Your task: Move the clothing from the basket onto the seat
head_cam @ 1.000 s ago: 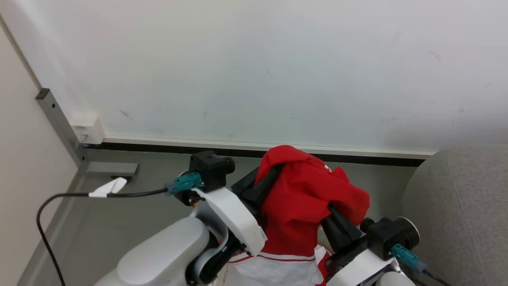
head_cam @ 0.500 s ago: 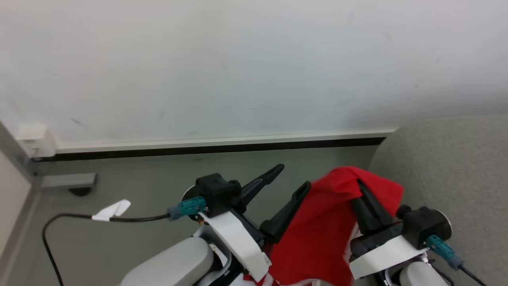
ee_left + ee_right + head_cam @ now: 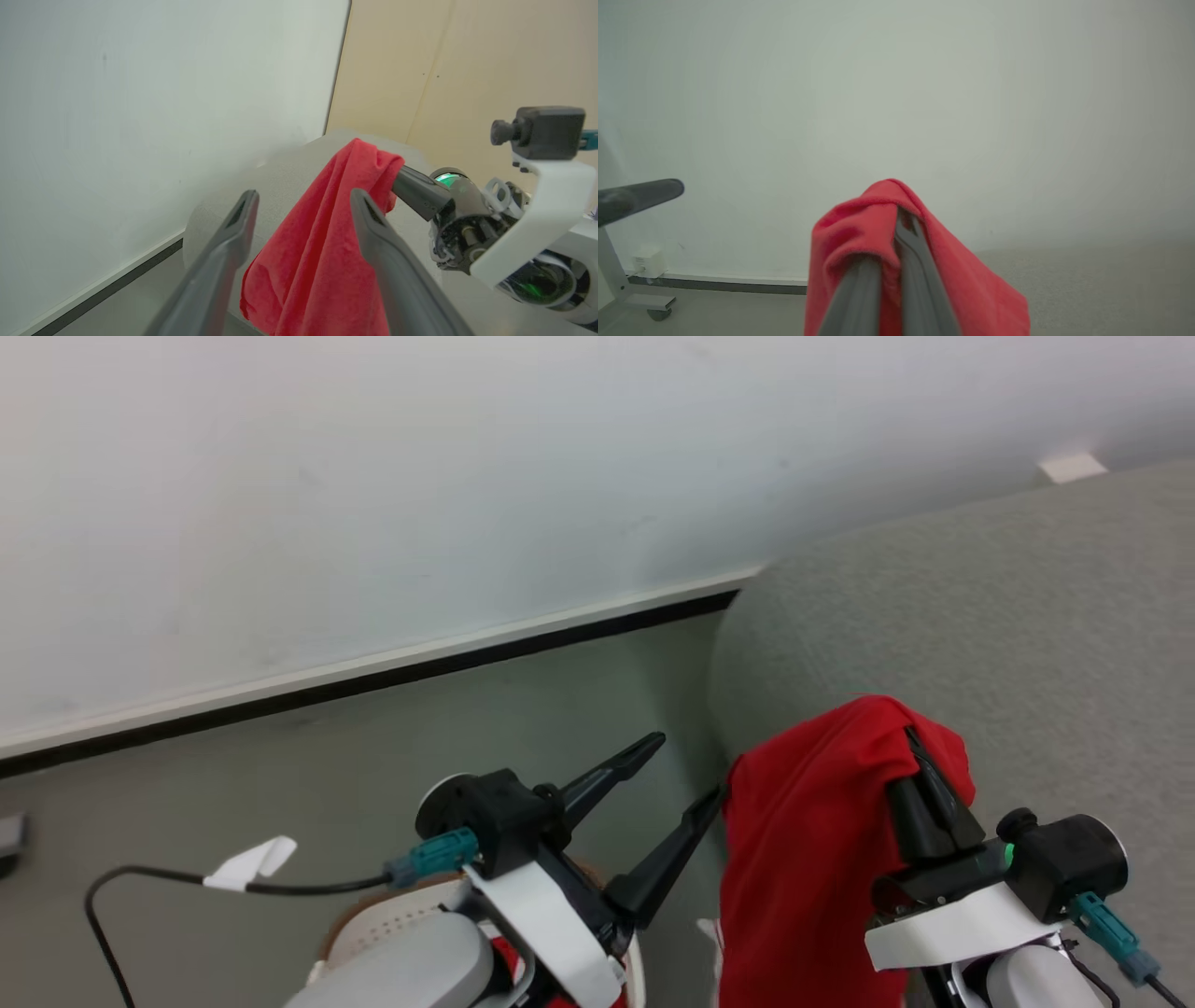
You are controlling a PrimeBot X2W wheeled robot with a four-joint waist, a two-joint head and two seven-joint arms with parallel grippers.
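At the seat's (image 3: 980,616) left rounded end, next to the white wall (image 3: 373,476): status from my side.

Right gripper (image 3: 900,221): fingers pressed fully together, a fold of the clothing (image 3: 803,859) pinched at the tips. Red fabric drapes over the tips and hangs straight down. Its lower end runs off the bottom of the head view, so I can't tell whether it touches anything down there. In the head view the garment sits in front of the seat's grey edge, raised, not lying on the cushion.

Left gripper (image 3: 689,766): fingers spread wide, nothing between them. It points up and to the right, toward the hanging garment. Its nearer fingertip is just beside the fabric edge; I can't tell if it touches. In the left wrist view I see the red cloth past the two spread fingers, with the right gripper clamped at its top.

Basket (image 3: 387,922): low in the head view under the left forearm, perforated cream wall and brown rim showing. A bit of red shows inside it, mostly hidden by the arm.

A black cable (image 3: 140,877) with a white tag hangs from the left wrist camera, above the grey floor (image 3: 280,775).
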